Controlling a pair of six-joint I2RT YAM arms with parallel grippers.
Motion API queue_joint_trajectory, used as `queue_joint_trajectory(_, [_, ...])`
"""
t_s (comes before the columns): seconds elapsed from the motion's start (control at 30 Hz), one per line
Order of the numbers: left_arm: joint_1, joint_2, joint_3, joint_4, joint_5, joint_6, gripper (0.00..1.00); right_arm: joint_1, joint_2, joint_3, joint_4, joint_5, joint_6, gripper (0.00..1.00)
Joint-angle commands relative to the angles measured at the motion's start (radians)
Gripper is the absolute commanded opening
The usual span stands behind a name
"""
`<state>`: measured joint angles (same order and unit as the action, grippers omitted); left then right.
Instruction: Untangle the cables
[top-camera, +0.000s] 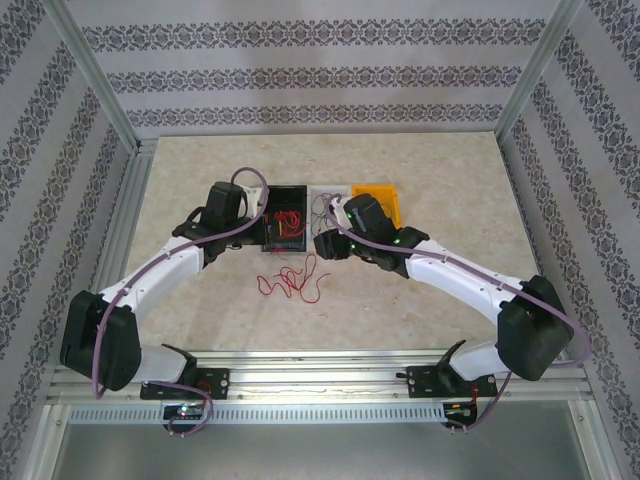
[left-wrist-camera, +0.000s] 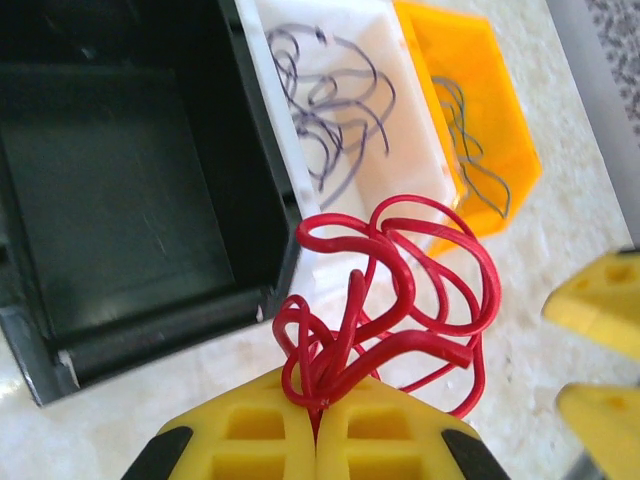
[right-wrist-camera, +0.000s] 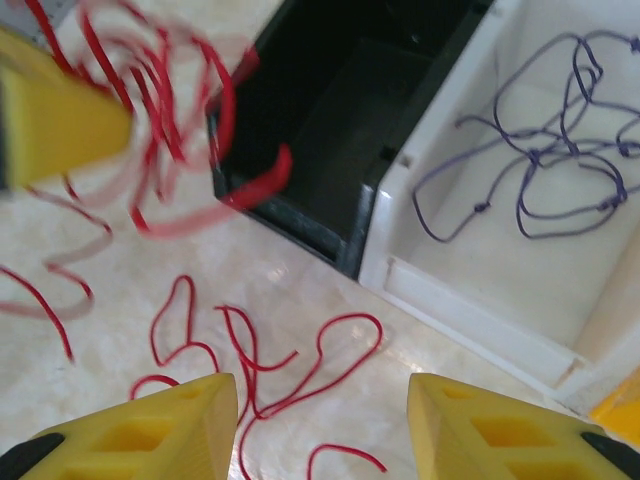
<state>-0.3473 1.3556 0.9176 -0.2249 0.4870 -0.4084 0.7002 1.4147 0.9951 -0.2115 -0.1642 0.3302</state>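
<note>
Thin red cables (left-wrist-camera: 400, 290), gathered in a looped bunch, rise from between the left fingers (left-wrist-camera: 300, 430), which are pinched shut on the strands at the bottom centre of the left-wrist frame. At the bottom of the right-wrist frame the right fingers (right-wrist-camera: 160, 430) stand apart with nothing between them. They hover over a loose red strand (right-wrist-camera: 270, 370) that squiggles across the pale marbled bench (right-wrist-camera: 120, 250).

Just beyond the held bunch sits a square black plastic bin (left-wrist-camera: 130, 170). To its right is a white plastic bin (left-wrist-camera: 415, 150) holding a dark wire tangle (left-wrist-camera: 330, 110). Further right, an orange plastic bin (left-wrist-camera: 500, 90) holds a grey-green wire (left-wrist-camera: 465, 140).

It cannot be told whether the loose strand joins the held bunch. If it does, pulling the bunch away would likely drag the strand and tighten the knots rather than free them. A hanging loop could also hook on the black bin's near corner. The right fingers might close on several loops at once. The left fingers hold only a few strands, so the limp wire may slip out under tension.
</note>
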Motion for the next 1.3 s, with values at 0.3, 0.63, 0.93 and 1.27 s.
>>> queue_joint_trajectory(0.3, [-0.049, -0.044, -0.064, 0.061, 0.127, 0.046, 0.0, 0.003, 0.116, 0.145, 0.055, -0.127, -0.003, 0.48])
queue_joint_trajectory(0.63, [-0.052, -0.036, -0.066, 0.061, 0.129, 0.052, 0.0, 0.01, 0.163, 0.146, 0.075, -0.106, 0.019, 0.22])
queue_joint_trajectory(0.93, [-0.051, -0.03, -0.117, 0.093, 0.14, 0.035, 0.43, -0.045, 0.098, 0.031, 0.117, -0.12, 0.089, 0.02])
queue_joint_trajectory(1.27, [-0.057, 0.014, -0.116, 0.122, 0.205, 0.037, 0.5, -0.086, 0.049, -0.062, 0.158, -0.184, 0.162, 0.02])
